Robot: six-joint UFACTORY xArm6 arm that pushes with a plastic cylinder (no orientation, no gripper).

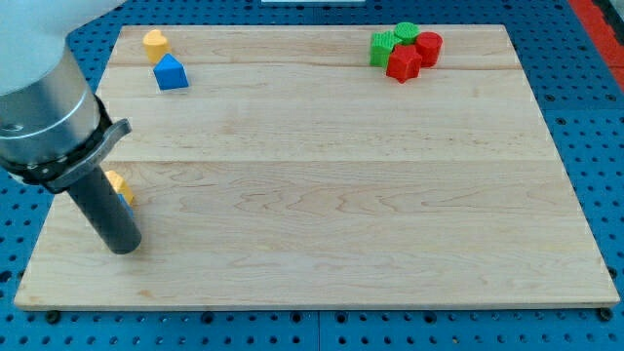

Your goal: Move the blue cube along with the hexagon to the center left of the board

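Grey arm housing (44,107) fills the view's upper left corner, and a straight dark rod (105,210) is carried down from it. My tip (124,250) is set on the wooden table (322,214) near its left edge, towards the view's bottom. Only the rod is shown, so the state of a hand cannot be told.

Just behind the rod, at the centre left of the table, a yellow block (118,182) is partly hidden. A blue sliver (128,199) is seen directly beneath it. The two appear to touch each other and the rod's right side, above my tip. Their shapes cannot be made out, so it cannot be told whether they are the task's cube and hexagon.

Near the table's top left corner, a second yellow block (154,42) of rounded, heart-like outline is placed. A blue block (171,73) with a peaked top lies just beside it, lower and to the right. Both are well apart from my tip.

Near the top right, four blocks are clustered in contact: a green block (384,47), a green round block (407,32), a red block (403,63) and a red round block (428,47).
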